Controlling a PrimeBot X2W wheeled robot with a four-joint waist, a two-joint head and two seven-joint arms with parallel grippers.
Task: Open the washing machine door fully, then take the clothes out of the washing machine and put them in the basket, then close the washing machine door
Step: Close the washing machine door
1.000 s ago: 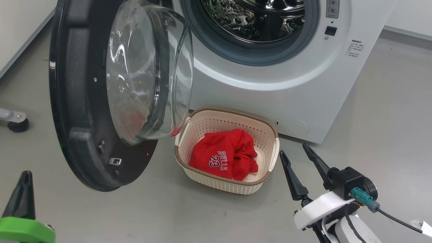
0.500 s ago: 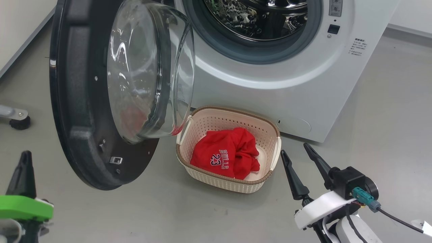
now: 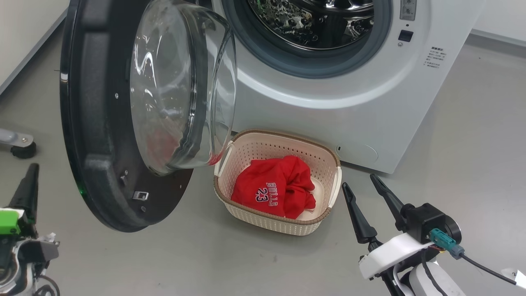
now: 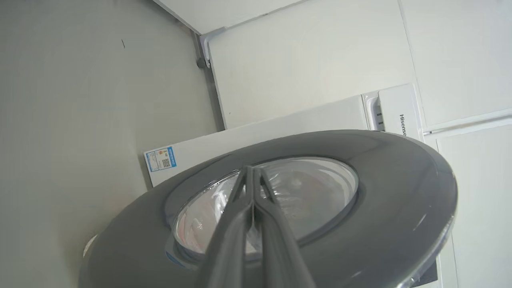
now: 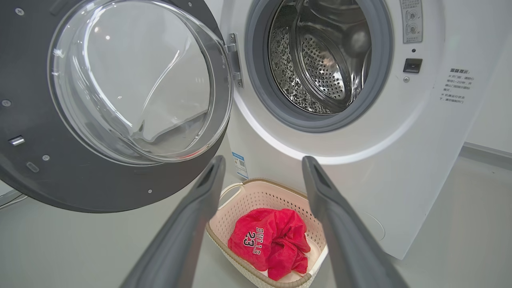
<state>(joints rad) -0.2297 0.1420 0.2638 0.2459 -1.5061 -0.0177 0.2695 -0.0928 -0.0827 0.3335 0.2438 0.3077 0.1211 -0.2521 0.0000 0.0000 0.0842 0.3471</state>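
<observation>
Left pincer [image 3: 32, 168], pressed together, faces the washing machine door [image 3: 94, 123]; right pincer [image 3: 358, 181], spread, sits right of the basket [image 3: 263, 216].

The left gripper [image 3: 33, 170] has been raised higher beside the washing machine door [image 3: 94, 123], its green mount [image 3: 8, 221] swung aside, and its fingers [image 4: 236, 224] brought together.

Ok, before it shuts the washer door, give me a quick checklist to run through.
1. Drum emptied: ok, no clothes in the visible part.
2. Red Bulls jersey inside the basket: ok.
3. Left gripper shut, aimed at the washing machine door from its outer side: ok.
4. Right gripper open, holding nothing, apart from door and basket: ok.
5. Door swing clears the basket rim: cannot tell.
</observation>
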